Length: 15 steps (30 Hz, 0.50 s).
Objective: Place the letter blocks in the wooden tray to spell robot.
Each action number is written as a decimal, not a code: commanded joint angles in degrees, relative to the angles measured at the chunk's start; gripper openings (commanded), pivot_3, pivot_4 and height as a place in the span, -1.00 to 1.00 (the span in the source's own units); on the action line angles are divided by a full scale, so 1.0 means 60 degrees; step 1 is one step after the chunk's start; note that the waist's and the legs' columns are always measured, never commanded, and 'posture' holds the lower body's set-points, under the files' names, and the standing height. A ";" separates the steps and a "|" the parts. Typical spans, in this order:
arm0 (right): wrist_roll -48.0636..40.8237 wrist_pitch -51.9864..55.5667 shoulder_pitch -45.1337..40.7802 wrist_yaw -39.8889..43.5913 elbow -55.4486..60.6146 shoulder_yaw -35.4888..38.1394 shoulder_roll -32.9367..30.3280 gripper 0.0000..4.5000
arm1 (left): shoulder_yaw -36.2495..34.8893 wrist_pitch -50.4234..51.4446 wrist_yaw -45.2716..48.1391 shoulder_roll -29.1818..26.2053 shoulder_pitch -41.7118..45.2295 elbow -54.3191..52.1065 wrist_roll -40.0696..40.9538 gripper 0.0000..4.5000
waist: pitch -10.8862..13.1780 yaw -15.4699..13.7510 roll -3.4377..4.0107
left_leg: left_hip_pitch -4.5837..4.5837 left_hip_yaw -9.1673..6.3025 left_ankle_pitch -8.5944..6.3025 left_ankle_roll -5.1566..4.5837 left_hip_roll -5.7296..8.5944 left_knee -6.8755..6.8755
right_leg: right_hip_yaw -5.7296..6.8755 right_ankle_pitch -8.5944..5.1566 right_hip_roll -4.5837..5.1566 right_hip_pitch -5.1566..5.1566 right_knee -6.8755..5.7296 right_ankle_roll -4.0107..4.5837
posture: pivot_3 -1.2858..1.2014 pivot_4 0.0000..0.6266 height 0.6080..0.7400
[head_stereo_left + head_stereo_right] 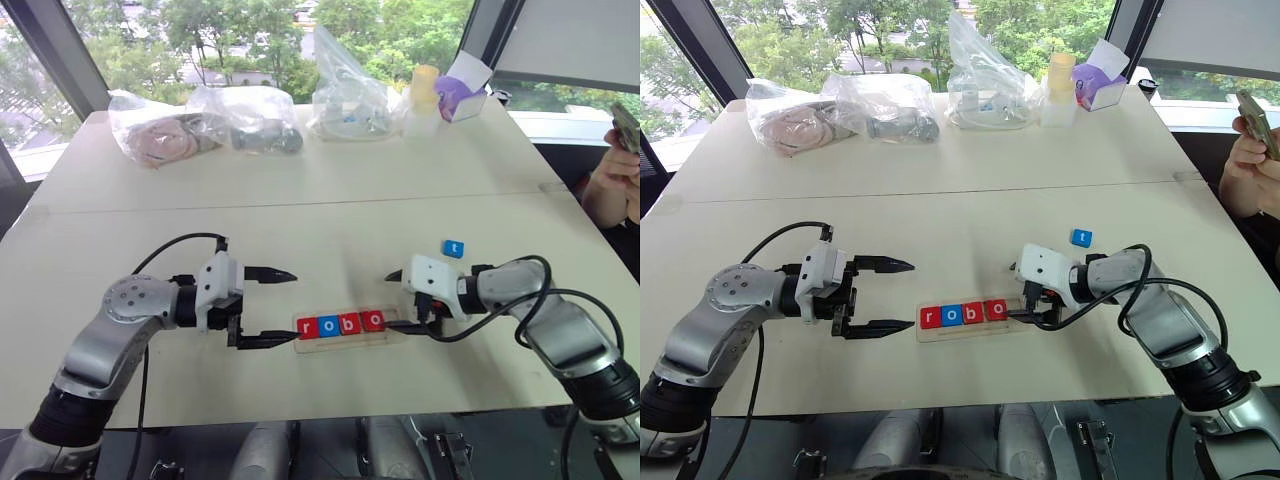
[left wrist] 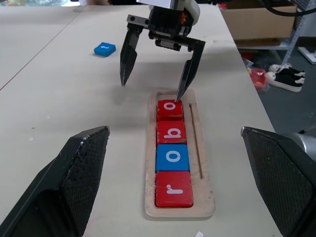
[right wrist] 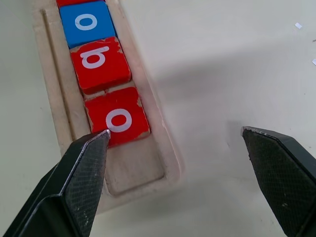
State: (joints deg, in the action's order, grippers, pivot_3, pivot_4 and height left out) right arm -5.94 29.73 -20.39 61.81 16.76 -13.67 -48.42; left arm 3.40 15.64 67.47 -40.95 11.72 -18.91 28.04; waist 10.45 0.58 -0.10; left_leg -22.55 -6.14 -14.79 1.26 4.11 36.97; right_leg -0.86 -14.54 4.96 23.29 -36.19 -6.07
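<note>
Four letter blocks [image 1: 340,324] in wooden tray [image 2: 199,163], one blue block [image 1: 454,248] outside.

I am seeing clear plastic bags [image 1: 160,128] lying in a row along the far edge of the white table [image 1: 330,175], with a small bottle [image 1: 424,95] and a purple box [image 1: 458,95] sitting just beside them. A person's hand [image 1: 612,180] is holding a phone [image 1: 626,128] at the right edge. A pair of sneakers [image 2: 285,78] is lying on the floor beyond the table.

Office or lab: big windows [image 1: 250,40], pale worktables [image 1: 300,170].
</note>
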 commanded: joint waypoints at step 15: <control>0.0273 0.0418 -0.1653 -0.2475 -0.2435 0.1990 0.0382 0.95 | -0.0004 -0.0184 0.0015 0.0102 0.0058 -0.0172 0.0010 1.00 | 0.0000 -0.0004 0.0000 | 0.0000 0.0002 0.0000 0.0000 0.0000 -0.0001 | 0.0000 0.0000 -0.0001 0.0000 0.0000 0.0002 | 0.03 -0.52 1.00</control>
State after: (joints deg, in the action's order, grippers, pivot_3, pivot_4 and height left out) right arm -4.64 30.61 -29.05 50.16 2.38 -4.25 -46.94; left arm 3.64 15.42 67.48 -40.42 11.74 -18.85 27.97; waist 10.45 0.55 -0.10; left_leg -22.55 -6.13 -14.79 1.26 4.11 36.96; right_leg -0.87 -14.54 4.96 23.29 -36.18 -6.07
